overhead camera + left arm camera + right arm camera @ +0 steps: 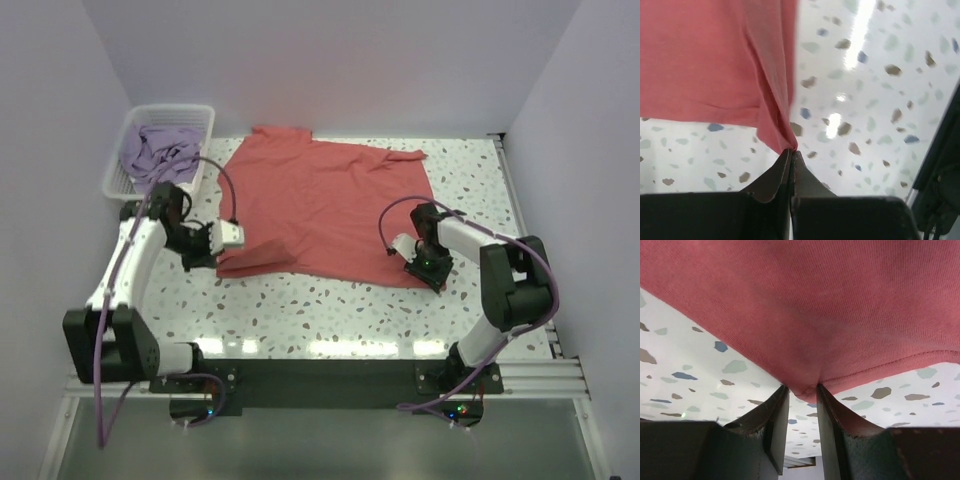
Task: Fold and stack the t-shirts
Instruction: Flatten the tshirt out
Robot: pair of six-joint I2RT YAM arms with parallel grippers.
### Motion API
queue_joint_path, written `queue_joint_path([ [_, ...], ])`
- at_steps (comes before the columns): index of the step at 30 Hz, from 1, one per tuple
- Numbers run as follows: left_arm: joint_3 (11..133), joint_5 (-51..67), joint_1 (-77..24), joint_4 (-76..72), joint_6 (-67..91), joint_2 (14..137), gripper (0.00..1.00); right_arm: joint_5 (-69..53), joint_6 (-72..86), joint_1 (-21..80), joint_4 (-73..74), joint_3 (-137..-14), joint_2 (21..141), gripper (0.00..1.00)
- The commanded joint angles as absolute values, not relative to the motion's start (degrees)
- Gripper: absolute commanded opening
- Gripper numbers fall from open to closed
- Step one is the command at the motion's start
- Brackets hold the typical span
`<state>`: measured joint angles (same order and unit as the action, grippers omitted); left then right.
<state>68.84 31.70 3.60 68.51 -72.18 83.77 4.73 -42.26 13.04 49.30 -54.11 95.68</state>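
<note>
- The coral-red t-shirt (325, 205) lies spread mostly flat on the speckled table (330, 310), collar toward the left and hem toward the right.
- The left gripper (218, 262) sits at the near left corner of this shirt. In the left wrist view its fingers (772, 180) are pressed together with no gap, and a gathered point of cloth runs into the tips. The fabric next to it is rumpled and folded in on itself.
- The right gripper (428, 268) sits at the near right corner. In the right wrist view its fingers (775, 415) stand a narrow slot apart, with a small bulge of the stitched hem pinched between the tips. The rest of the shirt extends away above the fingers.
- The two grippers are well apart, one at each end of the near side edge.
- The lavender t-shirt (160, 150) lies crumpled inside the white lattice basket (190, 108) at the far left corner, apart from both grippers.
</note>
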Motion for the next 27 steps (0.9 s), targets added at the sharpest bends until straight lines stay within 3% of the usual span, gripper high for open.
queue_joint_path([
  [1,54.64,26.3,2.55,75.59,-90.76,69.47,0.0,8.26,-43.77,11.69,48.08,-53.53,96.42,0.33],
  [8,41.49,22.76,2.2,75.5,-106.43,48.28,0.02,8.62,-47.02,9.05,49.22,-53.0,94.66,0.32],
  [9,41.05,23.29,2.28,75.41,-107.04,47.12,0.11,8.18,-47.54,9.05,49.74,-53.26,94.4,0.33],
  [10,40.7,23.81,2.29,75.5,-107.49,46.15,0.36,7.65,-47.64,8.97,51.14,-53.7,94.05,0.34],
  [11,40.52,24.6,2.29,75.5,-107.75,44.75,0.43,5.99,-47.98,9.05,52.11,-55.01,93.87,0.37],
  [12,40.6,24.96,2.29,75.5,-107.84,44.39,0.59,5.11,-48.08,9.05,53.16,-55.8,93.61,0.39],
  [13,41.04,25.31,2.29,75.5,-108.02,44.04,0.61,4.14,-48.08,9.05,55.09,-56.59,93.43,0.4],
  [14,41.48,26.53,2.29,75.32,-108.1,44.03,0.72,2.56,-48.08,9.05,55.89,-58.08,92.64,0.42],
  [19,49.54,38.63,2.02,73.84,-97.78,52.71,0.73,-1.13,-46.85,9.05,60.46,-62.57,91.06,0.44],
  [21,53.5,42.44,0.45,68.06,-86.03,59.57,0.63,-1.84,-45.54,9.05,60.64,-63.81,91.05,0.42],
  [22,54.48,41.58,-4.78,60.02,-71.25,61.94,0.6,-1.85,-45.09,9.05,60.56,-63.98,91.23,0.4],
  [24,57.2,39.04,-9.47,55.57,-62.71,68.8,0.49,-1.58,-43.6,9.05,59.94,-63.99,92.28,0.38],
  [27,57.92,33.5,-16.07,47.57,-50.04,75.22,0.43,-0.27,-41.93,9.05,58.72,-63.28,94.38,0.34],
])
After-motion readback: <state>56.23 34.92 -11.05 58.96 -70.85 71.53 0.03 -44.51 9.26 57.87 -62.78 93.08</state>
